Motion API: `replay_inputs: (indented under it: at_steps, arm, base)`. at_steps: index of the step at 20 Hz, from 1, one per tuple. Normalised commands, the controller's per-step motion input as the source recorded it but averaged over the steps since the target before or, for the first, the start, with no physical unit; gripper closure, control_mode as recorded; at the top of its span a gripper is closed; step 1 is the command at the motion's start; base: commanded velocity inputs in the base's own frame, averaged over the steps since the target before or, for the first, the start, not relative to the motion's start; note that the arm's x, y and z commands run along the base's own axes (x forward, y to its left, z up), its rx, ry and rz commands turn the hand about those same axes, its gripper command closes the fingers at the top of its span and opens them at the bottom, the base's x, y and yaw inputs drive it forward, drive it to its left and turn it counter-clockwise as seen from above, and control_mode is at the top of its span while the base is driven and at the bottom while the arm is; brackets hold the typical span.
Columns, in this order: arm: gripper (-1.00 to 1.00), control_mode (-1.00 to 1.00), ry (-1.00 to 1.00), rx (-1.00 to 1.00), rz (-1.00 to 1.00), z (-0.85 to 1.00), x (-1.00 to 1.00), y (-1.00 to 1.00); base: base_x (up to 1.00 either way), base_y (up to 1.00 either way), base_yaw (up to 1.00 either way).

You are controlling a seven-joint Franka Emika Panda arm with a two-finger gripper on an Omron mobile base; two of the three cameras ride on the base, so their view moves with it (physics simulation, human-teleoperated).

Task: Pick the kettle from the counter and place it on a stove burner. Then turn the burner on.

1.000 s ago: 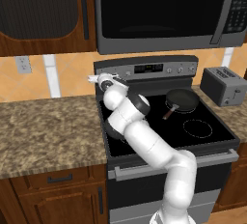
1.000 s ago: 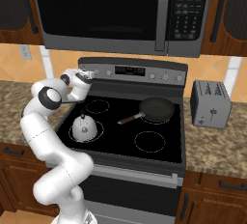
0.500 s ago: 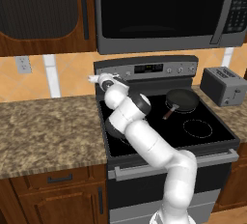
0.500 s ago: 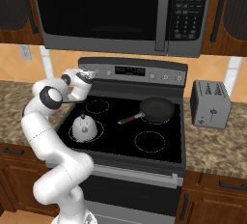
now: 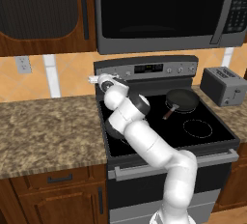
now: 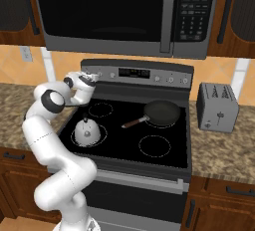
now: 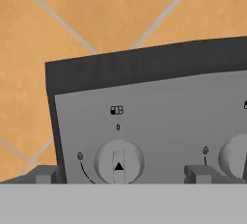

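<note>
**A:** Cooktop [image 6: 164,125] status: kettle [image 6: 86,131] sits on the near-left burner ring [image 6: 88,136], so placement looks done. What's left, as I read it, is the knob.

**B:** Agreed. Arm is reached to the far-left corner of the stove's control panel [image 6: 144,73]. Gripper [image 6: 88,79] is right at the panel there.

**A:** Hand view has the leftmost knob [image 7: 118,162] between the two fingertips [image 7: 45,175], pointer straight up. Jaws stand wide apart, one tip on each side of it, nothing held. No clear contact yet.

**B:** Risk one: wrong knob. The small icon [image 7: 116,110] above it should say which burner it drives, but it's too small for me to read. If it maps to the far-left ring [image 6: 100,109], kettle stays cold.

**A:** Second knob [image 7: 235,156] is just to the right, and the right fingertip sits between the two. Close off-centre and it could nudge that one.

**B:** Risk two: slip. Knob face is round. A shallow pinch would likely spin around it without turning it.

**A:** Frying pan [image 6: 161,112] on the far-right ring is well apart from the arm. Toaster [image 6: 217,106] too. No concern there.

**B:** Elbow hangs above the near-left area by the kettle; a big wrist roll might swing it lower.
</note>
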Motion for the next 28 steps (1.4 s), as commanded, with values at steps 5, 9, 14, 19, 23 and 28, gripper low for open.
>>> replay_inputs:
  at_steps: [5,9,14,19,23,28]
  arm:
    - [-1.0,-1.0,0.01,0.0,0.0,0.0,0.12,0.0]
    - [1.0,-1.0,0.0,0.0,0.0,0.0,0.0,0.0]
    - [1.0,-1.0,0.0,0.0,0.0,0.0,0.0,0.0]
    - [1.0,-1.0,0.0,0.0,0.0,0.0,0.0,0.0]
    - [1.0,-1.0,0.0,0.0,0.0,0.0,0.0,0.0]
    - [1.0,-1.0,0.0,-0.08,0.0,0.0,0.02,0.0]
  base:
    - [0.0,0.0,0.0]
    - [0.0,0.0,0.0]
    - [0.0,0.0,0.0]
    - [0.0,0.0,0.0]
    - [0.0,0.0,0.0]
    - [0.0,0.0,0.0]
